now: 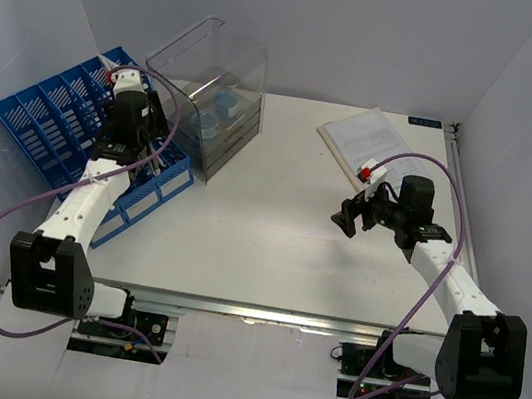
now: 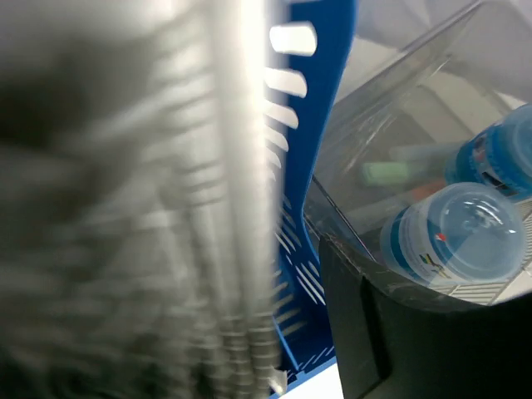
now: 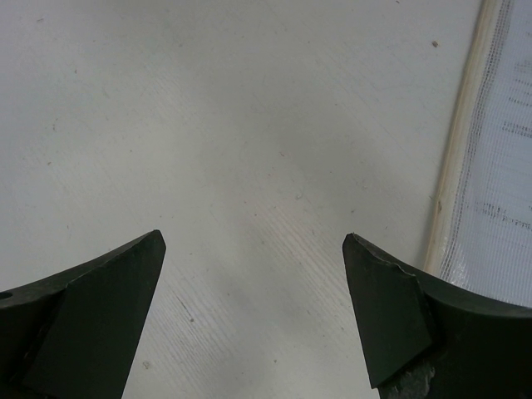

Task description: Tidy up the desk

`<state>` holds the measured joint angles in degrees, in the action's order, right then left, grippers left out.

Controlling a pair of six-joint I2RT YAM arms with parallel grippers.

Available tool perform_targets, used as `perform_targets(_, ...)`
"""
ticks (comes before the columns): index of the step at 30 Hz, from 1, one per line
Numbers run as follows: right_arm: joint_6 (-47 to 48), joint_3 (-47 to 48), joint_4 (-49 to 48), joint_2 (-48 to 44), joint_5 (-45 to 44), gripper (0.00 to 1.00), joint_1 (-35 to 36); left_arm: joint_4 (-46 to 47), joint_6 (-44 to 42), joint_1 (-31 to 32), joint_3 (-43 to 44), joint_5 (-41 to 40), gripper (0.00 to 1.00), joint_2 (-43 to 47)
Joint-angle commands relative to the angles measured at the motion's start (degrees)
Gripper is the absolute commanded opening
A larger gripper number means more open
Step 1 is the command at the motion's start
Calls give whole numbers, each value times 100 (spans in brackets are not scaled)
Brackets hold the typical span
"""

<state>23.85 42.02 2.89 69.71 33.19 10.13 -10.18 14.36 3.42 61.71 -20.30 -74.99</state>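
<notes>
Two arms over the desk (image 1: pixel 268 251), a white rail-framed worktop filling most of the overhead view.

Toward the right edge, nearer than the far right corner: right gripper (image 1: pixel 349 218) above bare surface, jaws spread wide with nothing between them, near a printed booklet (image 1: pixel 367 140); at the far left corner: clear bin (image 1: pixel 183 50) with blue-lidded tubs (image 2: pixel 457 237) inside; beside it, overhanging the left edge: blue slotted rack (image 1: pixel 42 113); over that rack, close to the bin wall: left gripper (image 1: pixel 127 86); cannot tell how its jaws stand; wrist view mostly grey blur, perhaps a wire spiral binding (image 2: pixel 249 357).
</notes>
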Motion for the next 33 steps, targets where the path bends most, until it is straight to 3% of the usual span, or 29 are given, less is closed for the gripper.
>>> perform_targets(1,105,154,-105,-63,-50,94,-27,-392,17,-34,378,-161,47,-99)
perform_targets(4,104,148,-113,-47,-2,94,-28,-389,-50,-34,425,-297,14,-65)
perform_targets(6,85,157,-113,-45,20,94,-29,-389,-125,-34,489,-342,0,-17)
perform_targets(14,50,149,-140,-37,90,94,-20,463,-861,-8,396,-683,0,456)
perform_targets(21,50,147,-149,6,126,94,-20,1724,-1247,18,-299,-980,0,790)
perform_targets(28,67,113,-140,-13,114,94,-23,2795,-1020,27,-1380,-1186,0,799)
perform_targets(33,76,86,-140,-37,108,94,-21,2820,-667,27,-1609,-1090,1,600)
